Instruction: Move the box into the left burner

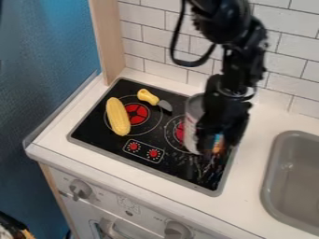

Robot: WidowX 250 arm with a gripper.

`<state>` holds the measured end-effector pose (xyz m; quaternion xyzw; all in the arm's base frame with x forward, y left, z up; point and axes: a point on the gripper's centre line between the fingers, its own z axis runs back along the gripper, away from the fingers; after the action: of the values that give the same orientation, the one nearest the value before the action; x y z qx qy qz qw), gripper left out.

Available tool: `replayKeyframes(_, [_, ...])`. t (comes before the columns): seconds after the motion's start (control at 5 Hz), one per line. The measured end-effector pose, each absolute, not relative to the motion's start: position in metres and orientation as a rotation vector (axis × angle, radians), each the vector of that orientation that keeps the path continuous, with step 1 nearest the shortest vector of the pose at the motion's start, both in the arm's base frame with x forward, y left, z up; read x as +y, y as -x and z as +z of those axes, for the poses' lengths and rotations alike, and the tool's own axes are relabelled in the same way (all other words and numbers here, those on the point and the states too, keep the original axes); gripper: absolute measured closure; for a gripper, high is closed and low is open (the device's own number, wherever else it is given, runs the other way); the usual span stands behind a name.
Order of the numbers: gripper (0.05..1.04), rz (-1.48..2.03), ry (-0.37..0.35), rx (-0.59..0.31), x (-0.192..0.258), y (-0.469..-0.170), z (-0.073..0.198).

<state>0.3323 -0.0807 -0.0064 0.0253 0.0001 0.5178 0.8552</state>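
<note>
The gripper hangs over the right burner, in front of part of a pale grey and white container that appears to be the box. This container stands at the gripper's left side, over the right burner. An orange and blue patch shows low among the dark gripper parts; whether it belongs to the box is unclear. How the gripper meets the box is hidden. The left burner, with a red centre, lies to the left on the black stove top.
Yellow corn lies along the left burner's left side. A small knife with a yellow handle rests at that burner's upper right. Red printed knobs mark the stove's front. A grey sink is at the right, with a tiled wall behind.
</note>
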Motion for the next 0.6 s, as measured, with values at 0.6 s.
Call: replayKeyframes(0.6, [0.087, 1.245, -0.068, -0.001, -0.03, -0.328, -0.014])
